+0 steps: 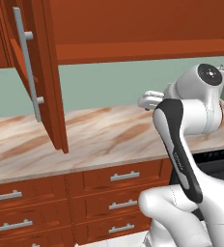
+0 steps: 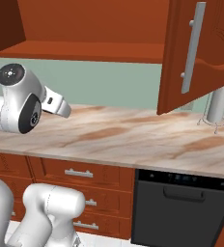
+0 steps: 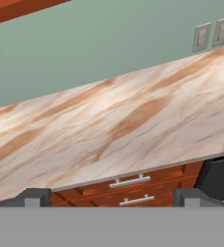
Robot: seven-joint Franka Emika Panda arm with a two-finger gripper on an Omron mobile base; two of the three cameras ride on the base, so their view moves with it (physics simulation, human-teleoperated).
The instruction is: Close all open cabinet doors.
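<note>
— Hanging open over the left part of the counter [image 1: 85, 140] was one of the cabinet doors [image 1: 36, 72], wasn't it?

— Yes. From the left base camera it swung out toward the room above the counter's left stretch, its lower corner reaching down over the marble, with the long grey bar handle [image 1: 27, 62] running down its face. Behind it the cabinet shelf [image 1: 143, 50] lay bare to view.

— And further right?

— The white arm [image 1: 181, 144] rose at the counter's front edge, its hand held level above the marble, well clear of either door. From the right base camera a second open cabinet door [image 2: 201, 58] stood out over the right part of the counter, its own grey handle [image 2: 192, 48] upright, and a grey post on a wire foot [image 2: 216, 108] stood near the back edge just under it.

— What about the pincer?

— In the hand camera the pincer [image 3: 112, 200] showed two dark fingertips [image 3: 34, 197] set far apart at the bottom, wide and holding nothing. Beyond them ran the marble counter, with drawer fronts [image 3: 133, 185] under its front edge, a black appliance [image 3: 220, 178] at the right, and two wall outlets [image 3: 211, 34] on the green wall above the back edge.

— So neither door was touched?

— Neither; both stood open.
</note>
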